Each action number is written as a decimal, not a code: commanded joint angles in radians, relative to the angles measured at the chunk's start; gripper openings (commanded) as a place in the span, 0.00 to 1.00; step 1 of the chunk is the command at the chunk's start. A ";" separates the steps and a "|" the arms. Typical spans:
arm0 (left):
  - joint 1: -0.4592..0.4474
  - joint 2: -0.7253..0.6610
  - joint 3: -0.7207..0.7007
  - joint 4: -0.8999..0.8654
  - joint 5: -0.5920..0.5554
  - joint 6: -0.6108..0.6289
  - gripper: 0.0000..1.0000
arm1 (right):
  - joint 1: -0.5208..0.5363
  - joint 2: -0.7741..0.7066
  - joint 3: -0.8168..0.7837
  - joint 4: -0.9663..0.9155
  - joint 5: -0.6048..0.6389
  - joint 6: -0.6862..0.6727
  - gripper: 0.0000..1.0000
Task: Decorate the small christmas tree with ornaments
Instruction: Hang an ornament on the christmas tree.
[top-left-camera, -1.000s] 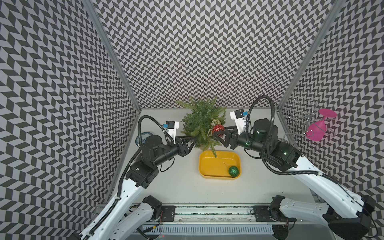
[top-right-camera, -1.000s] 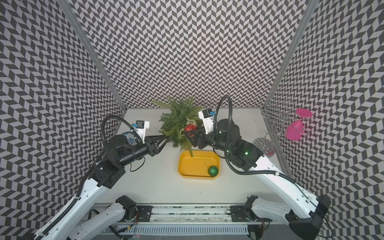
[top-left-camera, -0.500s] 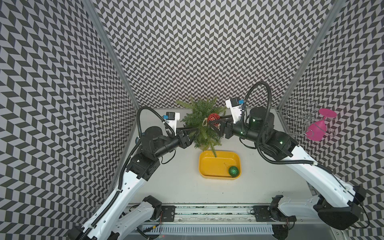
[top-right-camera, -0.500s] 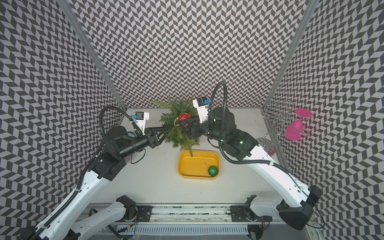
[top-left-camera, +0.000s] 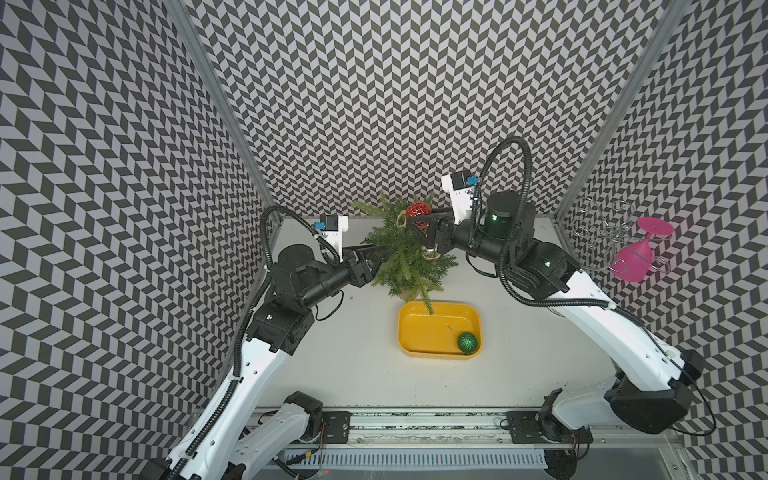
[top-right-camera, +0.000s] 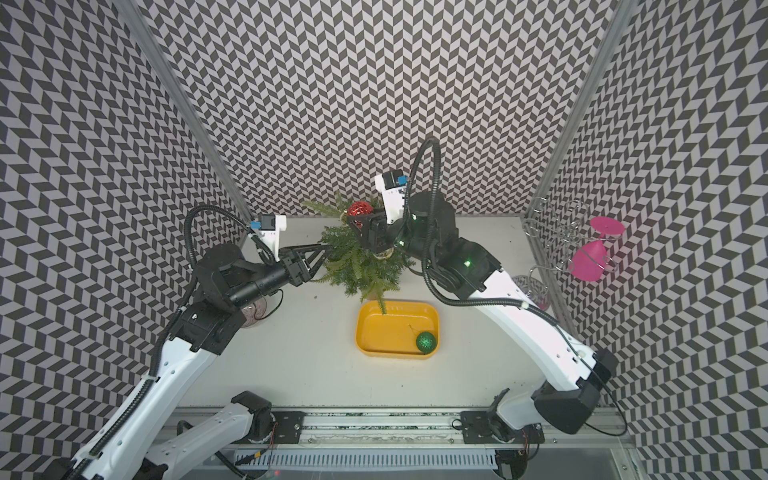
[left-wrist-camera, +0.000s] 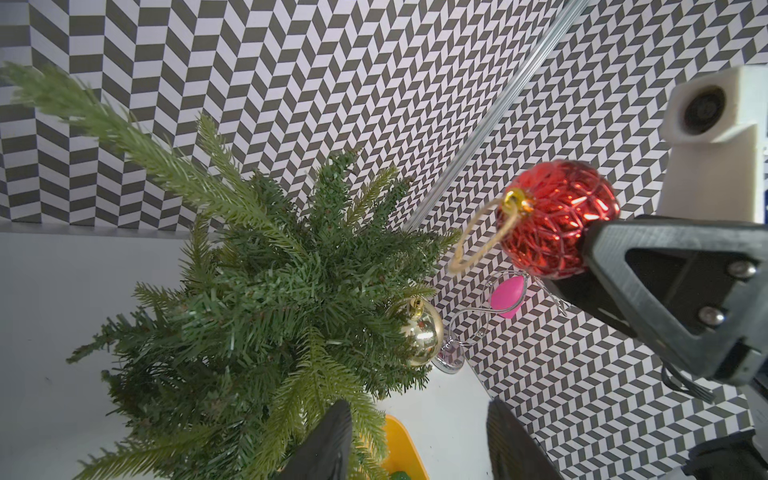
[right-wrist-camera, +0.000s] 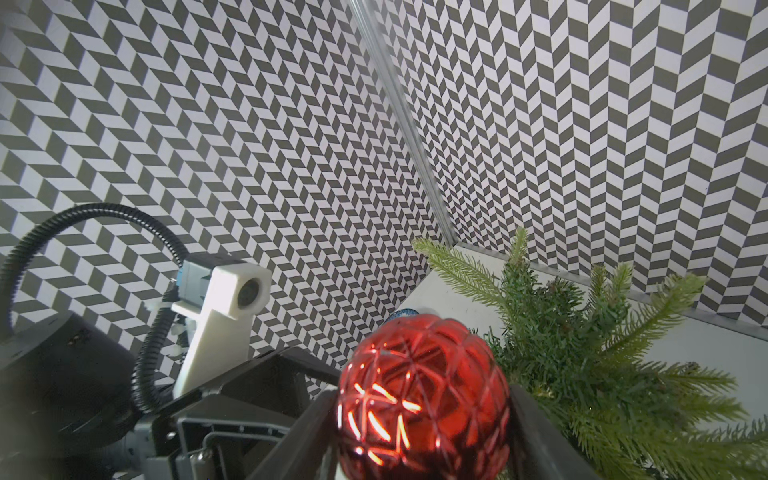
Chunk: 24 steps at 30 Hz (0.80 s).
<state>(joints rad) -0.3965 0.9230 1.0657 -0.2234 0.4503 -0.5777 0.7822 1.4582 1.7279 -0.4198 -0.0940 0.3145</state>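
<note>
Right pincer (right-wrist-camera: 422, 440) is clamping a faceted shiny red bauble (right-wrist-camera: 419, 374) at the small green artificial tree's (top-left-camera: 401, 257) twelve o'clock; left pincer (left-wrist-camera: 419, 432) is hovering, jaws apart, at nine o'clock.

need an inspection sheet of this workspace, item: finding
surface: pale grey tabletop, no spills seen
job's things: small green artificial tree stands beyond yellow plastic tray; shiny gold bauble hangs on tree; glittery green bauble lies in tray
clutter: pink plastic wine glass in wire rack
grippers: right gripper shut on faceted red bauble near treetop, not yet hung; left gripper open, empty
cables: black ribbed hoses loop clear of tree
surroundings: black-and-white chevron walls
</note>
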 joint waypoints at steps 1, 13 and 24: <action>0.009 -0.010 0.022 -0.010 0.014 -0.007 0.55 | -0.003 0.031 0.037 0.024 0.044 -0.021 0.61; 0.014 -0.014 0.001 -0.002 0.021 -0.013 0.55 | -0.009 0.057 0.035 0.030 0.061 -0.022 0.61; 0.015 0.005 -0.010 0.032 0.040 -0.031 0.56 | -0.009 0.068 0.064 0.032 0.086 -0.041 0.61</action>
<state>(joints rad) -0.3855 0.9268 1.0637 -0.2184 0.4702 -0.5995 0.7757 1.5284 1.7542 -0.4278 -0.0299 0.2928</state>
